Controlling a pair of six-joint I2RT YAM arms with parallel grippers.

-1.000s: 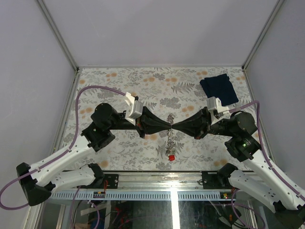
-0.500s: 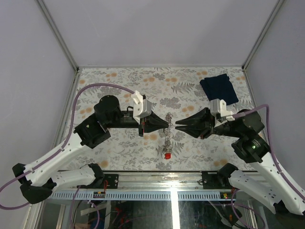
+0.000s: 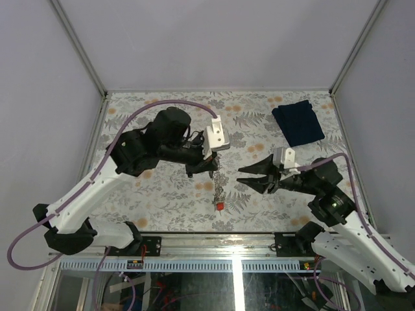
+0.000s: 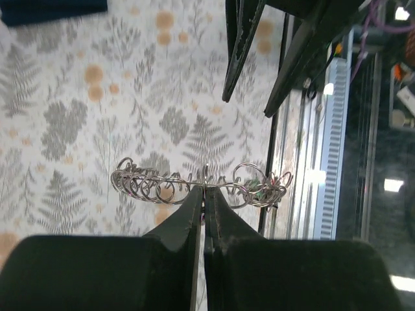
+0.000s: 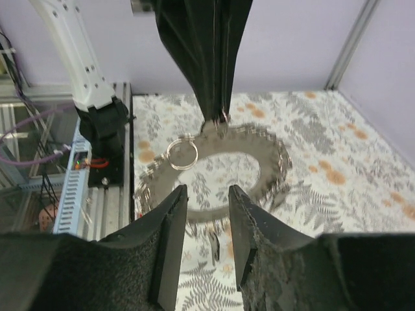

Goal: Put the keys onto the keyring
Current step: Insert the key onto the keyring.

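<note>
Drawn apart since a second ago, the left gripper (image 3: 213,170) pinches the keyring chain (image 3: 218,188) dangling over mid-table while the right gripper (image 3: 241,179) gapes empty just right of it; no keys are visible, so threading looks undone.

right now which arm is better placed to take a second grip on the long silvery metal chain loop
Right. The left gripper is shut on the long silvery metal chain loop and holds it, so it is occupied. The right gripper is open, empty and aimed at the chain.
</note>
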